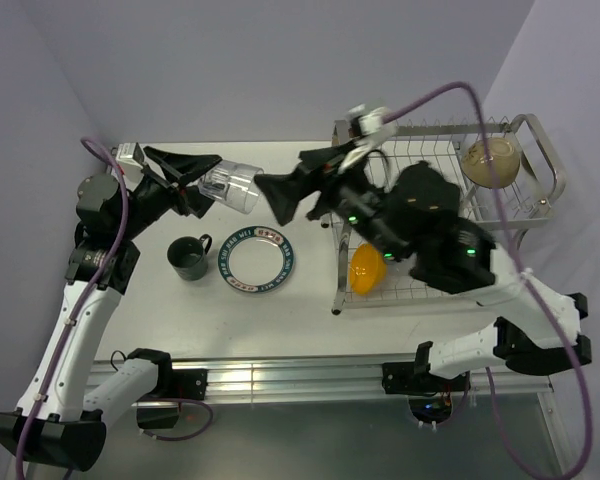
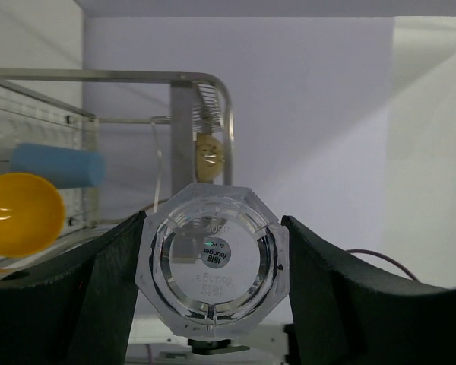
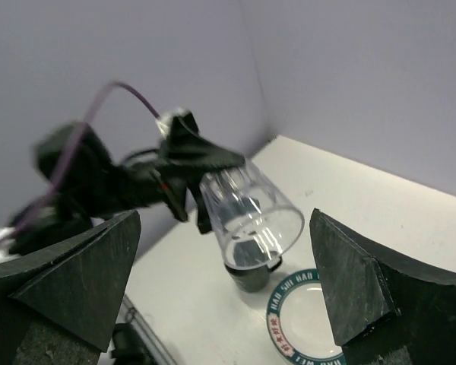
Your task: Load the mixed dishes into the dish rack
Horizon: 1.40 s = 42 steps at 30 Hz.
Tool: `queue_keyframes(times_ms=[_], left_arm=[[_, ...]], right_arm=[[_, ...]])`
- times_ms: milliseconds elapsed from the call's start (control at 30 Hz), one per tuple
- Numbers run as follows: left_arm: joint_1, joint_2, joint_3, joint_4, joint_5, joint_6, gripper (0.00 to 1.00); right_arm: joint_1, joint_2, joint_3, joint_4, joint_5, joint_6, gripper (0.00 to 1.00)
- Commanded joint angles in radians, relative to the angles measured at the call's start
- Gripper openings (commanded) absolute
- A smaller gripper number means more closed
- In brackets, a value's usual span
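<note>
Mid-air transfer. The clear glass (image 1: 230, 186) lies on its side above the surface (image 1: 180, 315), its base clenched in the left hand (image 1: 202, 186) and its mouth facing the right hand (image 1: 280, 172), which is spread wide and empty just beside it. Likely hazard: if one hand lets go before the other bites, the slick glass drops toward the white plate (image 1: 261, 260) or dark mug (image 1: 190, 258). The gap between the hands is free, but the dish rack (image 1: 540, 150) crowds the right arm.

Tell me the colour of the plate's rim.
The plate has a teal rim with white lettering, clearest in the top external view.
</note>
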<state>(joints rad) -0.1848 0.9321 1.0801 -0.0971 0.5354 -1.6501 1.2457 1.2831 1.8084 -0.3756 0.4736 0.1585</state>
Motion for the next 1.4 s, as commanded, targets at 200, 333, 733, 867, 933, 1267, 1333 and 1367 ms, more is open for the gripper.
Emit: queue_keyframes(times_ms=[200, 333, 733, 867, 933, 1267, 1333, 1367], left_arm=[[-0.166, 0.111, 0.141, -0.281, -0.142, 0.631, 0.0], [-0.337, 0.165, 0.192, -0.316, -0.342, 0.809, 0.0], [-0.553, 0.209, -0.066, 0.077, -0.566, 1.098, 0.0], [-0.558, 0.299, -0.078, 0.201, -0.526, 1.093, 0.0], [-0.564, 0.341, -0.082, 0.281, -0.519, 1.092, 0.0], [-0.574, 0.574, 0.012, 0.444, -0.471, 1.014, 0.0], [-0.576, 0.622, 0.023, 0.477, -0.471, 1.0, 0.0], [-0.576, 0.638, 0.024, 0.509, -0.471, 0.981, 0.0]], right_arm=[[0.017, -0.126, 0.235, -0.195, -0.098, 0.084, 1.0], [0.017, -0.179, 0.244, -0.213, -0.099, 0.092, 1.0], [0.017, -0.295, 0.204, -0.223, -0.099, 0.127, 1.0], [0.017, -0.308, 0.221, -0.253, -0.09, 0.145, 1.0], [0.017, -0.314, 0.218, -0.259, -0.092, 0.156, 1.0], [0.017, -0.361, 0.177, -0.25, -0.066, 0.176, 1.0], [0.017, -0.364, 0.183, -0.258, -0.064, 0.177, 1.0], [0.017, -0.364, 0.184, -0.261, -0.064, 0.177, 1.0]])
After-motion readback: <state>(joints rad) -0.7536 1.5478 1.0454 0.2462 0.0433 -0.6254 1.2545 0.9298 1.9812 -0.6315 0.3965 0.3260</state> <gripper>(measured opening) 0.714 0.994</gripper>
